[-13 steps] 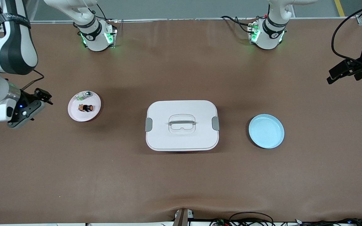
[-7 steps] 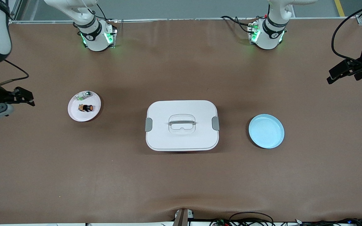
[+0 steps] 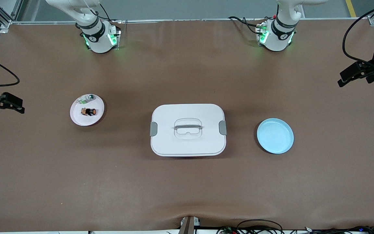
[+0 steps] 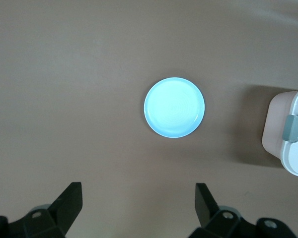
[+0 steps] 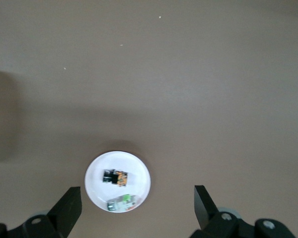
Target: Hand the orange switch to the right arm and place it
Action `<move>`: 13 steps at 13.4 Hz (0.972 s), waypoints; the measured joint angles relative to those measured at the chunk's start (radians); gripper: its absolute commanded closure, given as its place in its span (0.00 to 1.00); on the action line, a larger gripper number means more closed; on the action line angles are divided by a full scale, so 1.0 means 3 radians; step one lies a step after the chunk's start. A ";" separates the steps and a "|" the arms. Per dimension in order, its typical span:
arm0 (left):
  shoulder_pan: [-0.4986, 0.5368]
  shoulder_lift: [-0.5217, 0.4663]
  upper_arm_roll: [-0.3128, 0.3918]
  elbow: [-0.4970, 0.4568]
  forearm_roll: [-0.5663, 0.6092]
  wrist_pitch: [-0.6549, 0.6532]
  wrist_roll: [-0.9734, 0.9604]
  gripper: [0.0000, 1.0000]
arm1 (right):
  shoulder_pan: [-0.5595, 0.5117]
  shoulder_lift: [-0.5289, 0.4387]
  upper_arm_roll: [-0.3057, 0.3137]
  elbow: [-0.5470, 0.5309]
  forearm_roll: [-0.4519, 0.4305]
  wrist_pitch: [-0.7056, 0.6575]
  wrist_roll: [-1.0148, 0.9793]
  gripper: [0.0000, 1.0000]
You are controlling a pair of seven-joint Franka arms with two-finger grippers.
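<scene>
**Both grippers spread wide and holding nothing; switch on the pink plate**

Fingers on both arms stand well apart with nothing between them. On the brown table (image 3: pixel 187 188), the largest thing is the white lidded box (image 3: pixel 187 129) at the middle, its lid on and its handle flat. Toward the left arm's end lies the blue plate (image 3: pixel 275 135), with nothing on it. Toward the right arm's end lies the pink plate (image 3: pixel 87 110), and on it rests the orange switch (image 3: pixel 89 111), with a small green part (image 3: pixel 89 97) beside it, farther from the front camera.

The left gripper (image 3: pixel 355 74) hangs high over its own end of the table; its wrist view looks straight down on the blue plate. The right gripper (image 3: pixel 6 103) hangs at the table's edge at its end, with the pink plate in its wrist view.

As things lie, the switch sits at the right arm's end, which is how a finished placing would look; whether the task put it there cannot be told. If a placing has just been made, doing it well means the right arm drawing off high and level, clear of the plate's rim, so neither the switch nor the green part is nudged.
</scene>
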 measured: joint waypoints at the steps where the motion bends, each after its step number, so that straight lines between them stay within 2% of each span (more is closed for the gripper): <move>1: 0.0000 0.0000 0.0000 0.0000 0.0000 0.0000 0.0000 0.00 | -0.0022 0.0003 -0.0002 0.0004 0.0133 -0.0041 0.0053 0.00; 3: 0.0000 0.0000 0.0000 0.0000 0.0000 0.0000 0.0000 0.00 | -0.0140 0.0003 -0.0004 0.0047 0.0358 -0.0148 0.0170 0.00; 5: 0.0000 0.0000 0.0000 0.0001 0.0000 0.0000 0.0000 0.00 | -0.0228 0.0002 -0.0005 0.0103 0.0417 -0.0241 0.0210 0.00; 8: 0.0000 0.0000 0.0000 0.0001 0.0000 0.0000 0.0000 0.00 | -0.0235 0.0002 0.0008 0.0219 0.0392 -0.0425 0.0329 0.00; 13: 0.0000 0.0000 0.0000 0.0001 0.0000 -0.0001 0.0000 0.00 | -0.0222 -0.0005 0.0053 0.0389 0.0167 -0.0601 0.0359 0.00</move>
